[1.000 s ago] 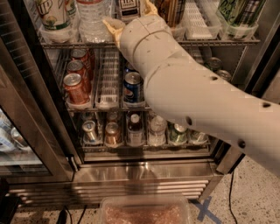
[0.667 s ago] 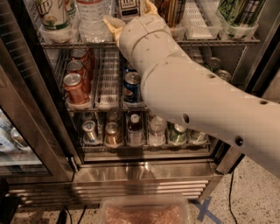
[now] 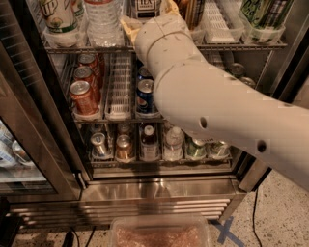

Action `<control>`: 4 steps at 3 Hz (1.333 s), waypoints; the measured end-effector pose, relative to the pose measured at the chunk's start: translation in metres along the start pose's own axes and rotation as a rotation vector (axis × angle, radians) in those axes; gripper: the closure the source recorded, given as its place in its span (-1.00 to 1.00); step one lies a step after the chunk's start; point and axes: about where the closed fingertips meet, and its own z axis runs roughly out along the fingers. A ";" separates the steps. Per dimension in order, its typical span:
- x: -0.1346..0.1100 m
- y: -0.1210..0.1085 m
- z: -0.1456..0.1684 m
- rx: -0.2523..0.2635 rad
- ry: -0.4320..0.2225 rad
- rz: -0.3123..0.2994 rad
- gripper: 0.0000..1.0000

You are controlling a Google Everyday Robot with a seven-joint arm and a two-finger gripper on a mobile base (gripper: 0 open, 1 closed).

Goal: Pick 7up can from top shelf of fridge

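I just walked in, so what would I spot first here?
The big cream arm fills the middle and right, stretched into the fridge. Its gripper is up at the top shelf, while the 7up can stands far left on that shelf.

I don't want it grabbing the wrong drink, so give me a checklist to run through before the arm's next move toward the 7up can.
1. 7up can upright at the left end of the top shelf: ok.
2. Gripper lined up with it: not ok, it sits by the TEA can, further right.
3. Can in grasp: not ok, gripper is apart from it.
4. Room between can and water bottle: cannot tell.
5. Fridge open, arm reaching in: ok.
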 end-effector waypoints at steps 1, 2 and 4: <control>0.007 -0.010 0.006 0.030 0.020 -0.021 -0.40; 0.013 -0.015 0.012 0.042 0.038 -0.028 -0.36; 0.017 -0.011 0.027 0.026 0.047 0.019 -0.26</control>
